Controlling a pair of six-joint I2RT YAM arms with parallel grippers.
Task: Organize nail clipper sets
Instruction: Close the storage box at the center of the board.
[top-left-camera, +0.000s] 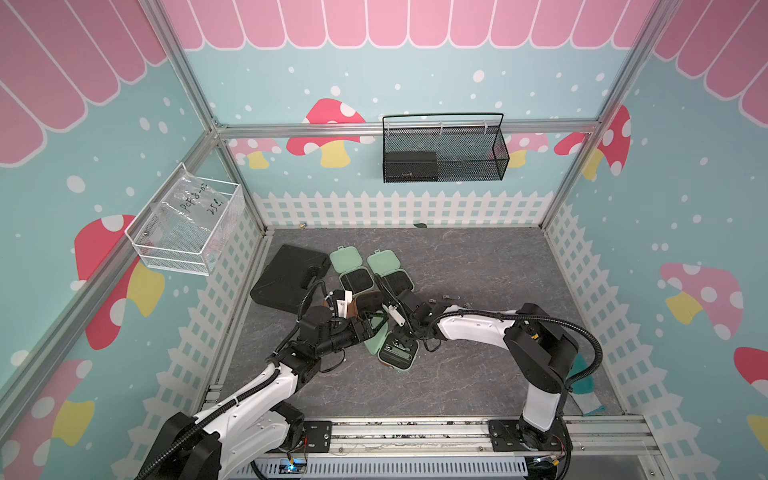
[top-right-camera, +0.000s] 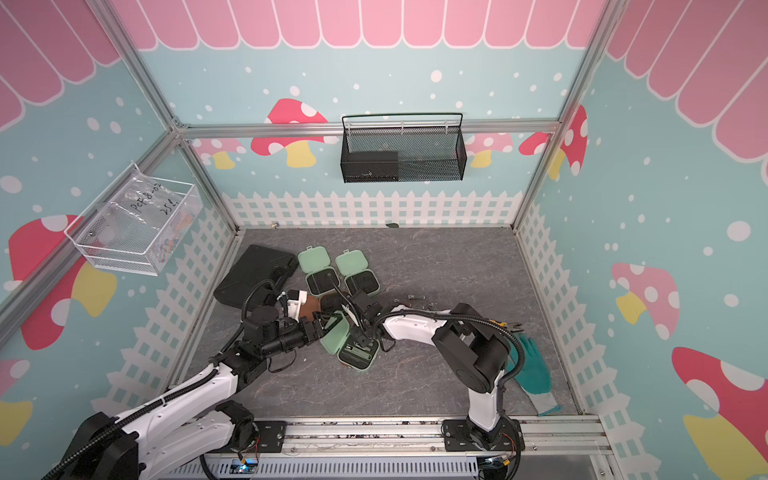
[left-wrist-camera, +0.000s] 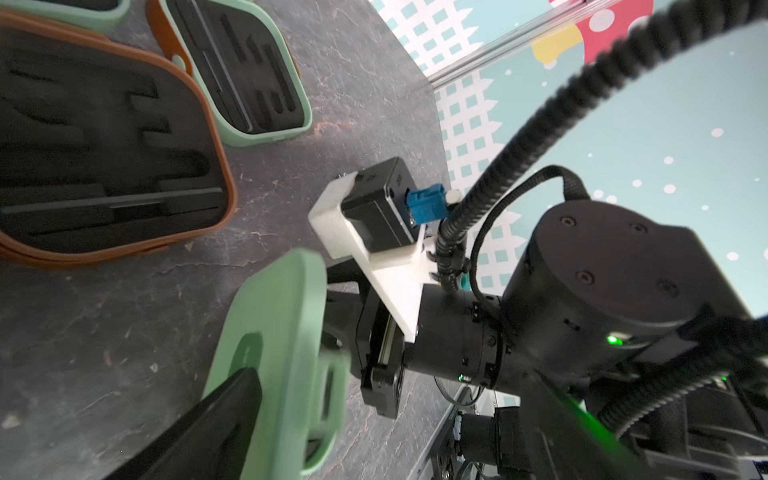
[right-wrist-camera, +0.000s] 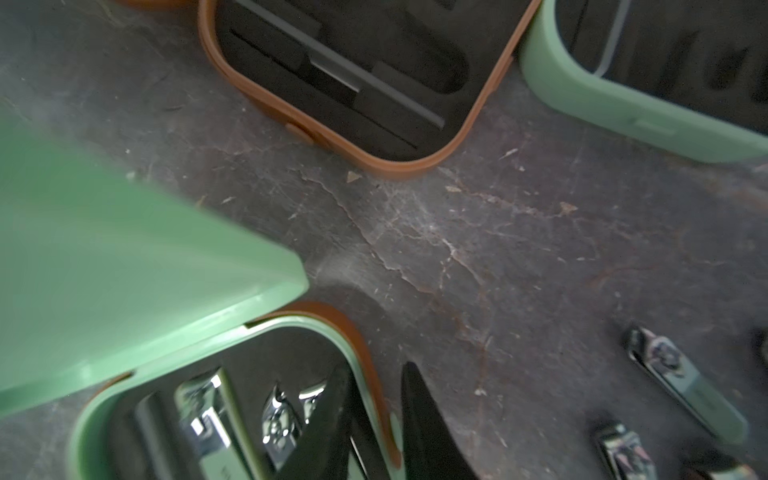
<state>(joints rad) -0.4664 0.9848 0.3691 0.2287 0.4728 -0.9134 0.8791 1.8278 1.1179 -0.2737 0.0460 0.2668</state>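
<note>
**Mint case, stocked**: directly under the right hand, clippers seated in its insert. Probably light, rigid and smooth. Best taken by the rim wall.
**Its lid**: propped up, just beside one finger of the left hand. Hinge likely delicate, so push at the free edge.
**Brown case**: slots empty, just beyond both hands.
**Empty mint cases**: past the brown case.
**Loose clippers**: on the tabletop beside the right hand. Judged hard, slick and flat. Pinch across the narrow sides.
**Left hand**: spread wide, empty.
**Right hand**: partly parted astride the stocked case's rim. Cannot tell if it grips.
</note>
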